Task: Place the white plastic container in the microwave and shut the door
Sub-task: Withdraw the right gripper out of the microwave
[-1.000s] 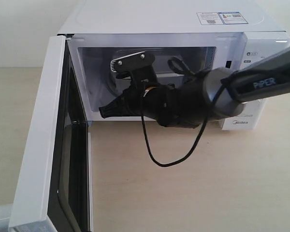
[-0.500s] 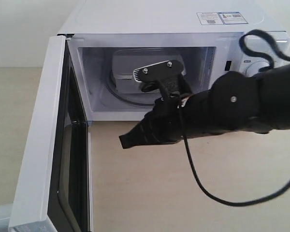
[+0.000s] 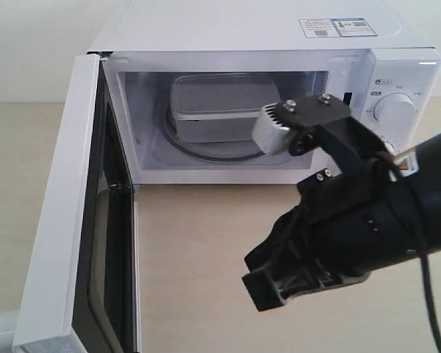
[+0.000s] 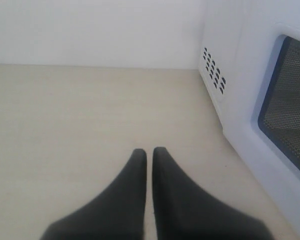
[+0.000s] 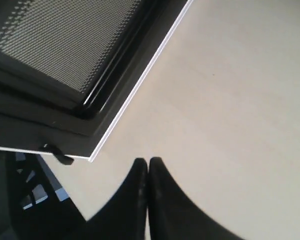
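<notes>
Inside microwave (image 3: 228,29), white plastic container (image 3: 217,103)

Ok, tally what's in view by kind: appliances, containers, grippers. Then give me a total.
microwave: 1
white plastic container: 1
grippers: 2 (left gripper, right gripper)
Total: 4

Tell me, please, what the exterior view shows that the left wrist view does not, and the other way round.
Only the exterior view shows the white plastic container inside the microwave, a control knob and the right gripper out in front. Only the left wrist view shows the left gripper, fingers together, and vent holes in a side wall. Both show the microwave, its open door and the pale table.
</notes>
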You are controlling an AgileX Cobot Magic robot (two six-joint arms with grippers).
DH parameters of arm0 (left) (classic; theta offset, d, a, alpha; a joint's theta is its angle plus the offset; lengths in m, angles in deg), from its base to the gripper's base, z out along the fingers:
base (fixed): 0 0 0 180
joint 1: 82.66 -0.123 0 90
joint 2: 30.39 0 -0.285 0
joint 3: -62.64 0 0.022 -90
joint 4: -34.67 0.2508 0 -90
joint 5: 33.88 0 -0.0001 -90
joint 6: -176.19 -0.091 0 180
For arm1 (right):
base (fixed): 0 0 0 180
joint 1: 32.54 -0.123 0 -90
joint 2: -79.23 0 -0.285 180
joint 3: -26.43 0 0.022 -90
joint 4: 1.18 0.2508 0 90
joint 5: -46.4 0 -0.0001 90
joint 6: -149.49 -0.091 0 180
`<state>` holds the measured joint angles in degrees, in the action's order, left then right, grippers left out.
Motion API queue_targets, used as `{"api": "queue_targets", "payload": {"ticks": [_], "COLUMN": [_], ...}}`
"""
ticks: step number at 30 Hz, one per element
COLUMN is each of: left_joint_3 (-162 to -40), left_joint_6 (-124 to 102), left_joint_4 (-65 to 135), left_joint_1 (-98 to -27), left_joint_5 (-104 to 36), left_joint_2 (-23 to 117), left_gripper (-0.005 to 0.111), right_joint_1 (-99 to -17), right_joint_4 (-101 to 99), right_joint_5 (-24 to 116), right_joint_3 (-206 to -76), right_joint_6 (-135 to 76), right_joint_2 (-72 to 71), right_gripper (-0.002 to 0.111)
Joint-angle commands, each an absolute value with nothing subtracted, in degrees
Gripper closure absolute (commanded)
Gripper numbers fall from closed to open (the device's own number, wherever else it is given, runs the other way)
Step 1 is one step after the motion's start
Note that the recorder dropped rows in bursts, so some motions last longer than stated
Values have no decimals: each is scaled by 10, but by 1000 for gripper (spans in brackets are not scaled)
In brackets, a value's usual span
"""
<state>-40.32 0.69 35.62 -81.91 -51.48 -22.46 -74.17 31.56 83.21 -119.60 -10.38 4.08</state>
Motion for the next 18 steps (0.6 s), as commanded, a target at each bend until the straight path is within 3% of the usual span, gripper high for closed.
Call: {"api": "queue_targets", "payload": {"ticks": [1,10,18], "left_joint_3": [-401,-401,-401], "left_joint_6": [9,9,9], "left_joint_4": [354,354,354], "left_joint_1": [-821,-821,-821], "left_joint_5": [-514,-514,-514], "left_joint_2": [-226,-226,-226], "left_gripper": [102,102,102], "right_joint_1": [-742,-742,-735], "right_joint_4": [245,175,131], "right_joint_5": [861,806,708], "right_joint_3": [-1193,-1193,-1193], "right_joint_6": [-171,-218,-165], "right_joint_2": [127,284,302], "right_gripper": [108,108,108]}}
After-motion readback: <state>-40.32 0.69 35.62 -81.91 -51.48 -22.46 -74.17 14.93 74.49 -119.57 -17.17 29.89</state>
